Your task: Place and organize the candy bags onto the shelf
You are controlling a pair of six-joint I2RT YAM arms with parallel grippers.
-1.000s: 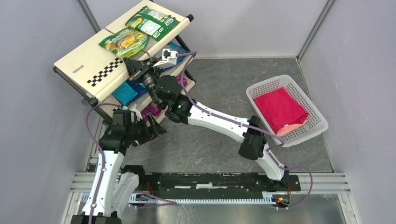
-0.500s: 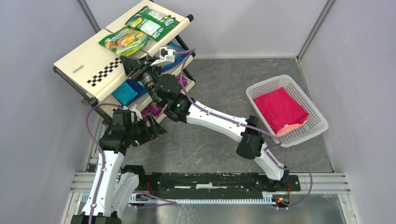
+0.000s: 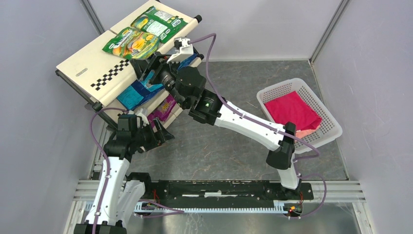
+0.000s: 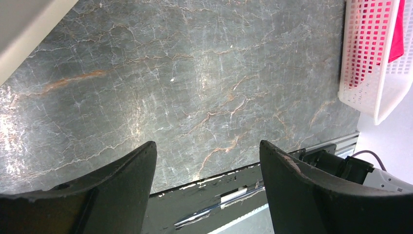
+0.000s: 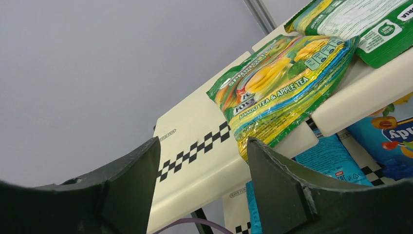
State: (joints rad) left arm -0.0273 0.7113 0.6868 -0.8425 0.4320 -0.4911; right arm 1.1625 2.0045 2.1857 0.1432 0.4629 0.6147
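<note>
Top external: right arm [image 3: 243, 124] outstretched toward shelf [image 3: 92, 66]

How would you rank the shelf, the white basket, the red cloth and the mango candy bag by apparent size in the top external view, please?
1. shelf
2. white basket
3. red cloth, lying in the basket
4. mango candy bag; it sits higher, nearer the camera, so this last ranking is unsure.

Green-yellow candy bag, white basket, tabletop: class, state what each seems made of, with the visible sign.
Green-yellow candy bag: thin glossy plastic film; glare and crinkles. White basket: probably moulded plastic; regular lattice holes. Tabletop: grey veined stone or printed laminate, slight sheen; cannot tell which.
</note>
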